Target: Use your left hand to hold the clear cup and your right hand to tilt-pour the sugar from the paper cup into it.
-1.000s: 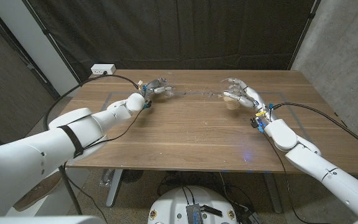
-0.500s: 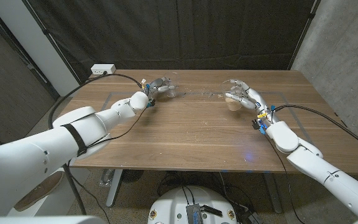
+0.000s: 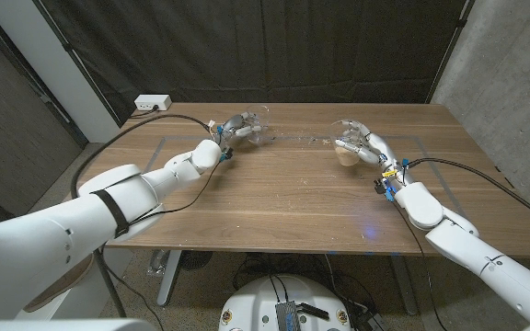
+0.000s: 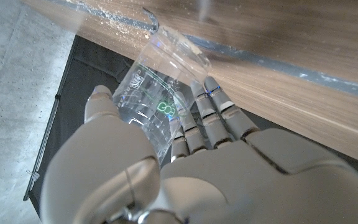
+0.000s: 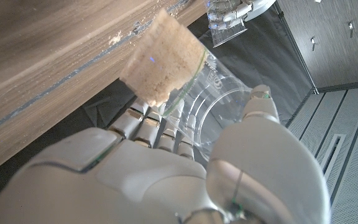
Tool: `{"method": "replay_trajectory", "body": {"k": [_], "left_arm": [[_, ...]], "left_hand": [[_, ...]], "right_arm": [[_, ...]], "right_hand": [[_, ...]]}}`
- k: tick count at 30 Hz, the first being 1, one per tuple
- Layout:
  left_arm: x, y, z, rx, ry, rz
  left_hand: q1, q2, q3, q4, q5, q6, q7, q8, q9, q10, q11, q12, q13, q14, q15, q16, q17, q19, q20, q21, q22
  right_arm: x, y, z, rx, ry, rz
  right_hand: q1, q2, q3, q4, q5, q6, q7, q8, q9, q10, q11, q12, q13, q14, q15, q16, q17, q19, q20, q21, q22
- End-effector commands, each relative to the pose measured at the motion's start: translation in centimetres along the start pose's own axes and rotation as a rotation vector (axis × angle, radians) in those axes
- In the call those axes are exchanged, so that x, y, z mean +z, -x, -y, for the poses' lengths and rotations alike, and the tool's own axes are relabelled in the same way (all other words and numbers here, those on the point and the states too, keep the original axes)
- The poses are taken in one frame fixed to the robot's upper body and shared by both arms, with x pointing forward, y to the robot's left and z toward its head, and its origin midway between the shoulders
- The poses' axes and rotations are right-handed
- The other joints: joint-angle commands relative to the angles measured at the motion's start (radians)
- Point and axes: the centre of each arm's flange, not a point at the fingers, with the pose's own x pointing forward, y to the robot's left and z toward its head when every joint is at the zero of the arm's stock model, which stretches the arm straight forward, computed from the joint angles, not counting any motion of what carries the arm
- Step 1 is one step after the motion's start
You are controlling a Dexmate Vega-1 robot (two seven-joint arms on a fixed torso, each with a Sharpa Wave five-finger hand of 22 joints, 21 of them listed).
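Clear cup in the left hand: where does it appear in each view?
Head view: clear cup far across the table, left of centre, gripped by the left hand.
Left wrist view: between that hand's fingers, against the table.
Right wrist view: small, far beyond the sugar cup.
Shared landmark: the wooden table.

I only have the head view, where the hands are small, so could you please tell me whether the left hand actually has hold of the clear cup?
Observer: Yes. In the left wrist view the left hand has its fingers and thumb around the clear cup, which carries a green printed mark.
Operator: Thank you. Is it standing on the table?
Observer: Its narrow base points at the table, but I cannot tell whether it touches.
Operator: And what does the right hand hold?
Observer: The right wrist view shows the right hand gripping a see-through cup with tan sugar in its base. It does not look like paper.
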Motion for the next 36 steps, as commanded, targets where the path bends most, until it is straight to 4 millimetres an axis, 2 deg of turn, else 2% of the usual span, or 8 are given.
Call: {"method": "replay_trajectory", "body": {"k": [1, 6, 10, 13, 19, 26, 36], "left_arm": [[-0.6, 1.2, 1.9, 0.047, 0.173, -0.012], [-0.4, 2.0, 2.4, 0.057, 0.26, 0.028], [0.2, 2.5, 1.9, 0.045, 0.327, 0.097], [0.2, 2.4, 1.6, 0.028, 0.336, 0.1], [1.1, 3.3, 0.8, 0.001, 0.305, 0.203], [1.8, 4.6, -0.5, -0.014, 0.26, 0.31], [1.0, 6.0, -1.5, 0.019, 0.319, 0.339]], "left_hand": [[0.028, 0.012, 0.002, -0.012, -0.004, 0.015, 0.004, 0.013, 0.008, 0.016, -0.001, 0.019, 0.018, 0.025, -0.113, 0.015, 0.016, 0.029, -0.025, 0.014, 0.007], [0.043, 0.012, 0.001, -0.017, -0.01, 0.012, 0.011, 0.019, 0.013, 0.009, 0.007, 0.029, 0.032, 0.051, -0.118, 0.027, 0.029, 0.043, -0.017, 0.022, 0.011], [0.047, 0.01, -0.002, -0.017, -0.014, 0.01, 0.016, 0.021, 0.016, 0.001, 0.011, 0.032, 0.039, 0.048, -0.119, 0.025, 0.035, 0.042, -0.007, 0.022, 0.012], [0.049, 0.009, -0.004, -0.017, -0.018, 0.004, 0.016, 0.022, 0.018, -0.007, 0.011, 0.033, 0.044, 0.042, -0.12, 0.022, 0.039, 0.042, 0.006, 0.022, 0.011], [0.05, 0.006, -0.01, -0.016, -0.024, -0.002, 0.018, 0.022, 0.022, -0.013, 0.013, 0.036, 0.051, 0.035, -0.12, 0.017, 0.044, 0.032, 0.009, 0.018, 0.01], [0.048, 0.002, -0.017, -0.012, -0.031, -0.006, 0.015, 0.025, 0.025, -0.018, 0.013, 0.039, 0.058, 0.023, -0.121, 0.008, 0.049, 0.017, 0.009, 0.012, 0.009], [0.043, 0.002, -0.024, -0.006, -0.038, -0.008, 0.016, 0.029, 0.029, -0.02, 0.011, 0.044, 0.064, 0.021, -0.12, 0.002, 0.053, 0.01, 0.009, 0.01, 0.008]], "right_arm": [[-0.4, 0.5, 0.0, 0.003, 0.01, 0.0], [-0.5, 0.4, 0.1, 0.006, 0.012, 0.009], [-0.9, 0.1, 0.3, 0.004, 0.005, 0.019], [-1.1, -0.3, 0.4, 0.0, -0.003, 0.026], [-1.3, -1.4, 0.7, -0.002, -0.028, 0.042], [-0.6, -3.3, 1.5, 0.002, -0.045, 0.066], [-0.1, -6.1, 2.6, 0.006, -0.045, 0.097]], "right_hand": [[0.007, 0.012, -0.002, 0.002, -0.001, 0.008, 0.0, 0.005, 0.003, 0.01, -0.007, 0.007, 0.005, 0.014, -0.178, -0.003, 0.003, -0.003, -0.028, 0.006, 0.001], [0.009, 0.013, -0.002, 0.001, -0.002, 0.013, -0.001, 0.007, 0.002, 0.016, -0.008, 0.011, 0.007, 0.02, -0.181, -0.004, 0.004, -0.003, -0.03, 0.007, 0.001], [0.009, 0.014, -0.002, 0.001, -0.002, 0.016, -0.003, 0.008, 0.002, 0.018, -0.01, 0.012, 0.008, 0.021, -0.18, -0.005, 0.005, -0.003, -0.031, 0.007, 0.001], [0.009, 0.014, -0.002, 0.001, -0.002, 0.016, -0.003, 0.007, 0.002, 0.02, -0.012, 0.013, 0.008, 0.022, -0.18, -0.005, 0.005, -0.003, -0.031, 0.008, 0.001], [0.009, 0.015, -0.002, 0.001, -0.003, 0.015, -0.004, 0.007, 0.002, 0.02, -0.011, 0.014, 0.01, 0.024, -0.18, -0.007, 0.006, -0.002, -0.033, 0.009, 0.002], [0.012, 0.015, -0.001, 0.0, -0.003, 0.017, -0.003, 0.007, 0.001, 0.027, -0.012, 0.019, 0.012, 0.035, -0.182, -0.009, 0.006, 0.001, -0.033, 0.011, 0.002], [0.015, 0.014, -0.001, -0.002, -0.005, 0.046, -0.003, 0.017, 0.0, 0.069, -0.021, 0.03, 0.006, 0.069, -0.183, -0.01, 0.003, 0.01, -0.034, 0.017, 0.002]]}}
